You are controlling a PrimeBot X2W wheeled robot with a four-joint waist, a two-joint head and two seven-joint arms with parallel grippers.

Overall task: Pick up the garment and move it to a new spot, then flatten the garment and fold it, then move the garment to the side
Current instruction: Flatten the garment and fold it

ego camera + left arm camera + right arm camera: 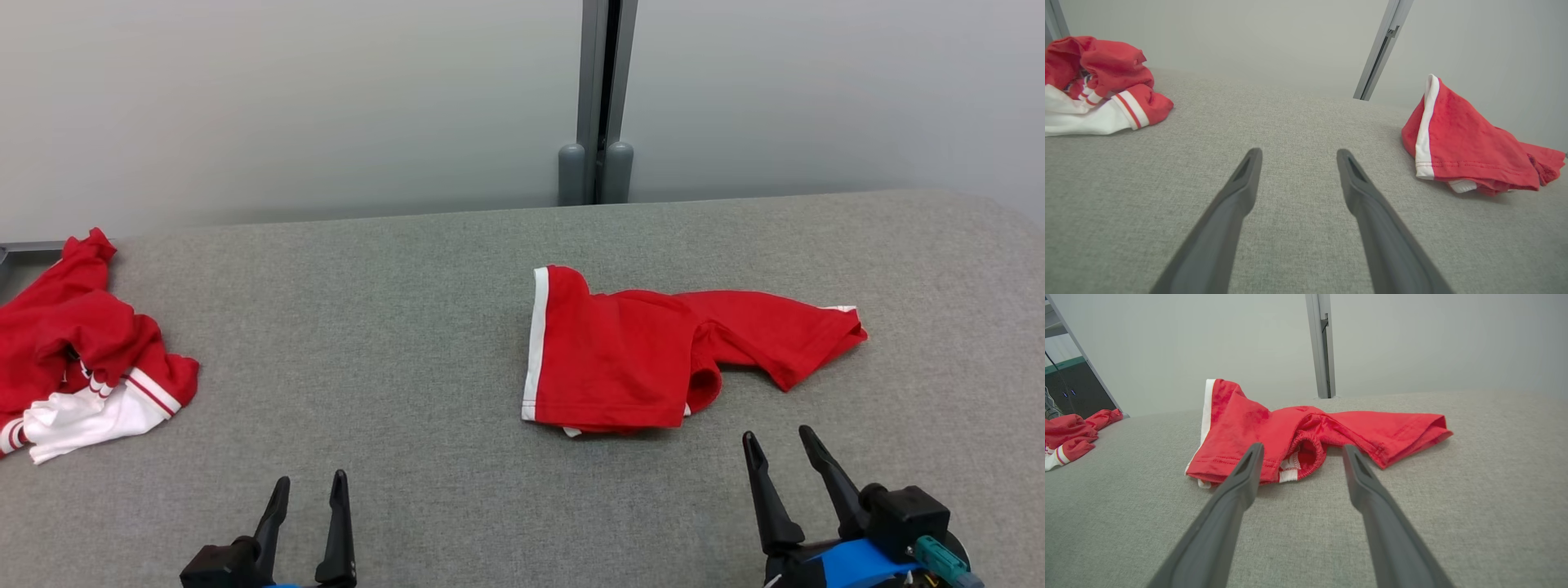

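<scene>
Grey cloth tabletop (pixel 392 343) with a red garment (pixel 620 359) lying loose on it, right of centre.
Nearest the robot, the left gripper (pixel 310 479) and right gripper (pixel 775 434) hover low over the tabletop, each with its fingers spread apart and holding nothing. Just past the right gripper's tips lies the red garment, partly bunched, with a white band along its left edge and one part stretching rightward. Well apart on the left sits a crumpled red and white pile of clothing (pixel 73 351). Behind stands a pale wall (pixel 286 98) with a grey post (pixel 600 98).
</scene>
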